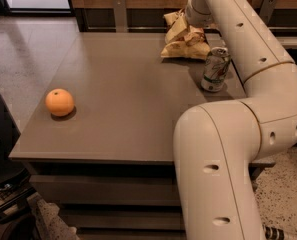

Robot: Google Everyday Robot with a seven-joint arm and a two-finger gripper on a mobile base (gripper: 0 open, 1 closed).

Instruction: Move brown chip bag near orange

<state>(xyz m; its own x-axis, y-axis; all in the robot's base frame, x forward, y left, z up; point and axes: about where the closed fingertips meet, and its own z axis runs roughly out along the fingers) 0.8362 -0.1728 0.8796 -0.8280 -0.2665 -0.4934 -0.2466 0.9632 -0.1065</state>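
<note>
The brown chip bag point(180, 43) lies crumpled at the far edge of the grey table point(128, 109), its pale yellow edges showing. My gripper point(192, 28) is down at the top of the bag, partly hidden behind my wrist. The orange point(59, 102) sits alone near the table's left front edge, far from the bag and the gripper.
A green-and-silver soda can point(215, 69) stands upright just right of and in front of the bag, close to my arm. My large white arm point(228, 149) covers the right side of the table. A wooden wall with metal brackets point(120, 9) runs behind the table.
</note>
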